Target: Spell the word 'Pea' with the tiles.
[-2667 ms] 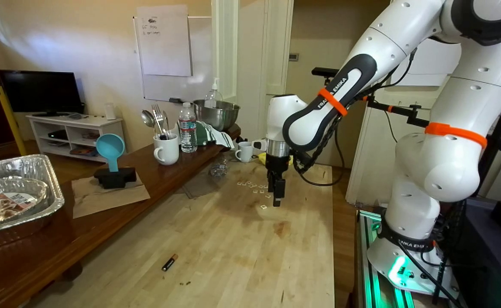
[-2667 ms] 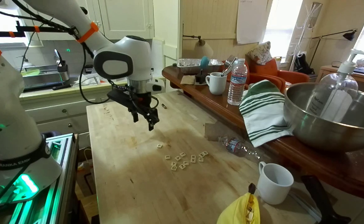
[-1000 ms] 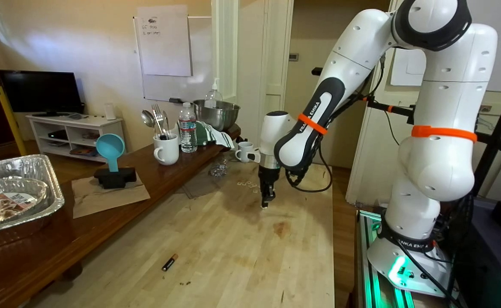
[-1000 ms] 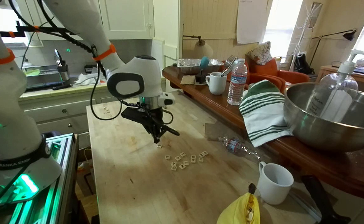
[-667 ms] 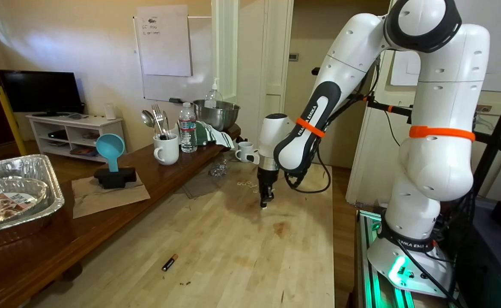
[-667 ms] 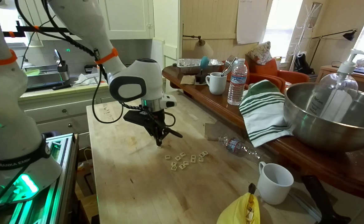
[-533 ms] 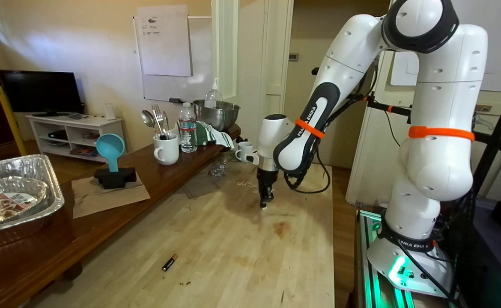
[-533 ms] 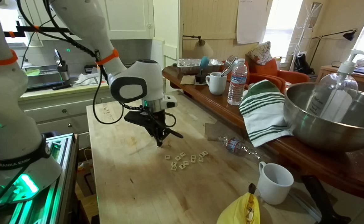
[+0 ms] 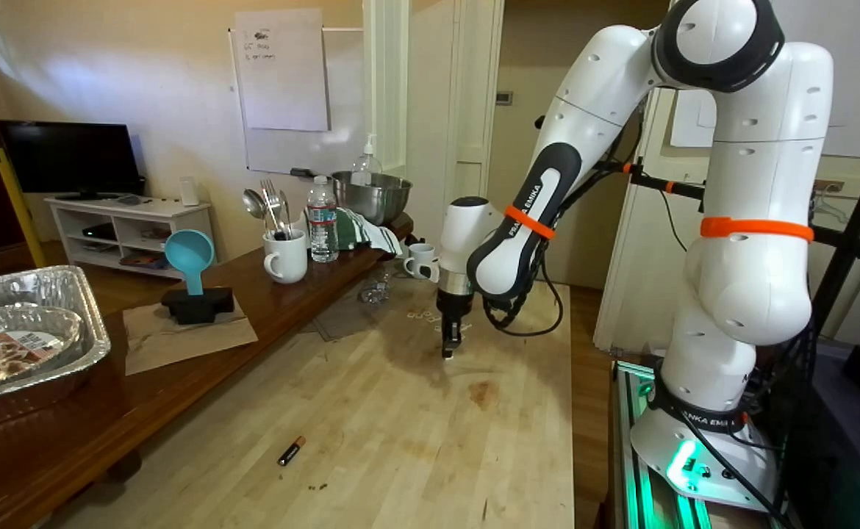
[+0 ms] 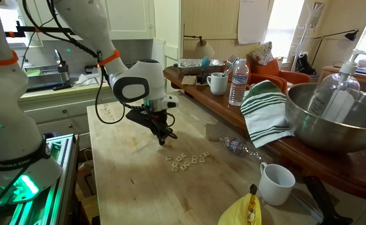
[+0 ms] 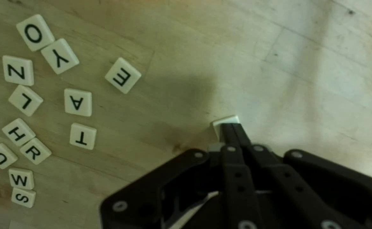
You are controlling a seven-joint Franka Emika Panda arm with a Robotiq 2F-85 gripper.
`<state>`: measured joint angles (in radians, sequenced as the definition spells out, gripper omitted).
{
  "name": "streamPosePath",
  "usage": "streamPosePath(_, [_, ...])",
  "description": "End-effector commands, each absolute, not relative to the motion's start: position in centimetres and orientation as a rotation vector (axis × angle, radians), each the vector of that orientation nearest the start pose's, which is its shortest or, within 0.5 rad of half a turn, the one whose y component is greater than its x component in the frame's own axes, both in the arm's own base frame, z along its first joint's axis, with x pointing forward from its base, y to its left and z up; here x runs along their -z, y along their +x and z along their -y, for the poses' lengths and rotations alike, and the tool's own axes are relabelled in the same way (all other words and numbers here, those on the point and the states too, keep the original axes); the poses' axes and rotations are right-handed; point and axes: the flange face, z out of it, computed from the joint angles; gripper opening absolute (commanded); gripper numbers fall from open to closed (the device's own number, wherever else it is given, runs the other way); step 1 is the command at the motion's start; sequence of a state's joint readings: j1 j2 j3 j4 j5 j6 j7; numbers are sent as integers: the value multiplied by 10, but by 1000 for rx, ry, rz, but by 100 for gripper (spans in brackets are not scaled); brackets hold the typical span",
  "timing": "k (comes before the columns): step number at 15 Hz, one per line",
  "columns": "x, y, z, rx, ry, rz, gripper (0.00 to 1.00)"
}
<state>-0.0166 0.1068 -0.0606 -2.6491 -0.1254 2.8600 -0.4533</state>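
1. your gripper (image 11: 231, 125) is closed, its two fingertips together side by side.
2. right under the tips, one pale tile (image 11: 226, 120) is on the wooden table (image 10: 133, 200); you can't read its letter, since most of it is covered.
3. from the tips in the wrist view, the e tile (image 11: 123, 75) is at 10 o'clock.
4. the a tile (image 11: 78, 102) and t tile (image 11: 83, 136) sit at 9 o'clock, near each other.
5. farther out at 10 o'clock, the o tile (image 11: 35, 32) and y tile (image 11: 60, 56) touch.
6. farther out around 9 o'clock are the l tile (image 11: 25, 100), h tile (image 11: 18, 131), r tile (image 11: 35, 151) and u tile (image 11: 2, 156).
7. in an exterior view, the battery (image 9: 291, 451) lies at 8 o'clock from your gripper.
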Motion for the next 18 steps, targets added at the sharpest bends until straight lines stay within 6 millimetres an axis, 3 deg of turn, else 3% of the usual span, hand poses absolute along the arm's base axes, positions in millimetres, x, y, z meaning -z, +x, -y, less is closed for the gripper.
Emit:
streamPosePath(1, [-200,439,17,176,-3140,615,0])
streamPosePath(9, [-201,444,15,189,-3168,292,0])
streamPosePath(18, [-226,444,20,235,-3156,209,0])
